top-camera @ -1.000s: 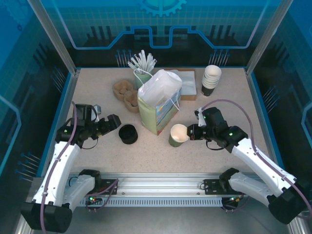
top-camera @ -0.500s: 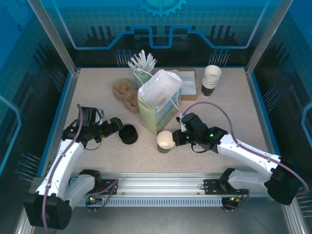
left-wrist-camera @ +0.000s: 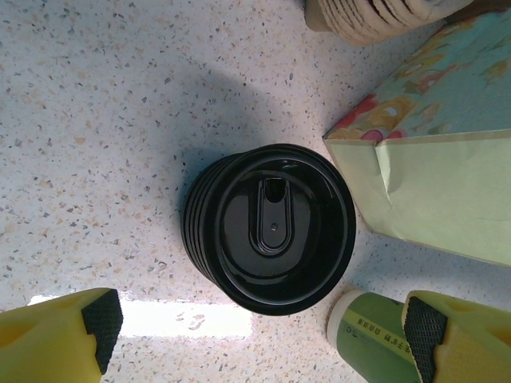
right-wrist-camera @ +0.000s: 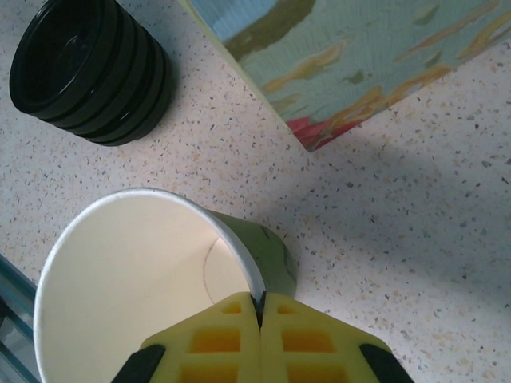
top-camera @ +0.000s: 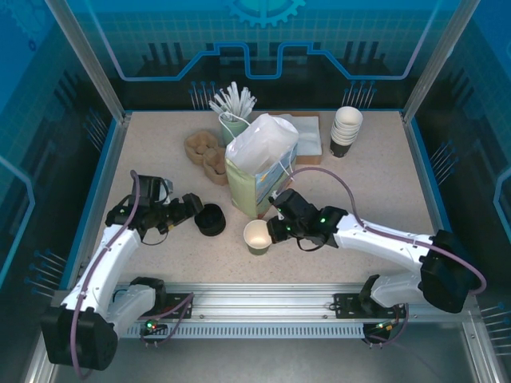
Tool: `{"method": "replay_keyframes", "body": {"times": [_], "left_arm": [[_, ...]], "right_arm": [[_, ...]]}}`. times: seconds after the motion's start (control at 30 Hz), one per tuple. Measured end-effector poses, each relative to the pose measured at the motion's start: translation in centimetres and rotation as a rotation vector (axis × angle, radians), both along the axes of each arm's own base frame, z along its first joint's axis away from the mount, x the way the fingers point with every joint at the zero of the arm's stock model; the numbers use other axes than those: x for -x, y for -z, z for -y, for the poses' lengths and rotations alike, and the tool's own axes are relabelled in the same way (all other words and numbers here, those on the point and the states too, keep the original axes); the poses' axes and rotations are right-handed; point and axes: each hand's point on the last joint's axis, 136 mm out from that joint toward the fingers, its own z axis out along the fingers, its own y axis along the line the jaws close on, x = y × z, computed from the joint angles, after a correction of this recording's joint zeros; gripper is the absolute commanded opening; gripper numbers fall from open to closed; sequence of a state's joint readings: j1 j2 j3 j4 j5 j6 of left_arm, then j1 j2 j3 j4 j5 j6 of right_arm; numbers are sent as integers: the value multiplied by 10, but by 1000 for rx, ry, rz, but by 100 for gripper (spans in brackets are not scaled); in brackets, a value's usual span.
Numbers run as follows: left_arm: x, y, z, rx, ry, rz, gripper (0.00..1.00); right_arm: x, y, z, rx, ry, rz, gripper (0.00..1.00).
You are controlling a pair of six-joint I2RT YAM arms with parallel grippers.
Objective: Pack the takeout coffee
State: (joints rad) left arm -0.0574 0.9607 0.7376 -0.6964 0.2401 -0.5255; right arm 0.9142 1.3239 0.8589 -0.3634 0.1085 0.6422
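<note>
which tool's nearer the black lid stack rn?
Left. The left tool is open beside the black lid stack; the right tool sits farther right, shut on the rim of the green cup.

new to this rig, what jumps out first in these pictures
The right gripper pinches the rim of an open green paper cup near the front middle of the table. Left of it, the open left gripper hangs over a stack of black lids, and a tall flowery paper bag stands behind.
</note>
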Motion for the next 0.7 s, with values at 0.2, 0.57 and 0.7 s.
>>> {"method": "replay_keyframes", "body": {"times": [0.2, 0.57, 0.7], "left_arm": [[0, 2, 0, 0, 0, -6, 93], [-1, 2, 0, 0, 0, -7, 93], [-1, 3, 0, -1, 0, -10, 93]], "right_arm": [[-11, -11, -6, 7, 4, 43, 5], [-13, -6, -7, 31, 6, 37, 3], [-10, -2, -7, 43, -1, 26, 7]]}}
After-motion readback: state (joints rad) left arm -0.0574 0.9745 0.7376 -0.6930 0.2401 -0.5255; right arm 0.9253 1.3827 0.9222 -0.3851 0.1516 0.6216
